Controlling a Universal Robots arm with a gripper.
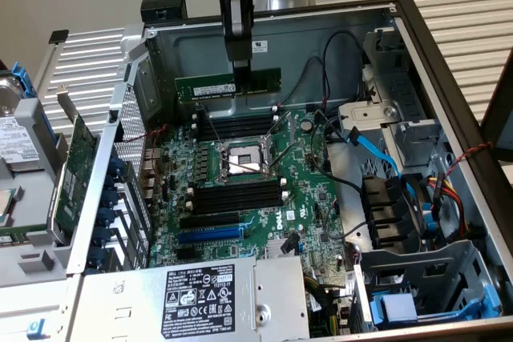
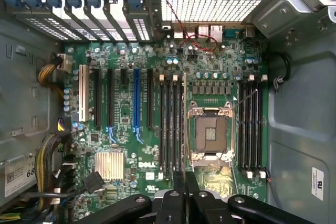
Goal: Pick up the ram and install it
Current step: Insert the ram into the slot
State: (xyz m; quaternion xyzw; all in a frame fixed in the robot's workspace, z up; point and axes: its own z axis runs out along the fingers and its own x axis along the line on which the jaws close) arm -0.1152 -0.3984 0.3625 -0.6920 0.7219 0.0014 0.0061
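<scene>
- Gripper (image 1: 240,79) (image 2: 185,181) hangs straight down over the open computer case (image 1: 449,78), raised above the CPU socket (image 1: 243,159) (image 2: 210,132).
- Fingers (image 1: 238,46) are pinched on the ram (image 1: 210,86) near its middle. The stick is held level, long edge down, clear of the board.
- In the exterior view the ram appears beyond the CPU socket, in front of the grey case wall and above the far bank of memory slots (image 1: 237,126). It runs parallel to those slots and is seated in none of them.
- In the wrist view the ram (image 2: 184,124) is seen edge-on as a thin pale line just beside the CPU socket, between the socket and the near bank of memory slots (image 2: 171,124).
- A second bank of black slots with white end clips (image 2: 251,124) lies on the other side of the CPU socket. All slots in both banks look unfilled.
- CPU socket is open, with its metal frame and retention levers visible.
- A blue expansion slot (image 1: 208,234) (image 2: 136,103) sits past the near memory bank from the CPU socket. A finned heatsink (image 2: 110,163) is further out on the same side.
- A green expansion card (image 1: 76,167) stands outside the case, well apart from the CPU socket.
</scene>
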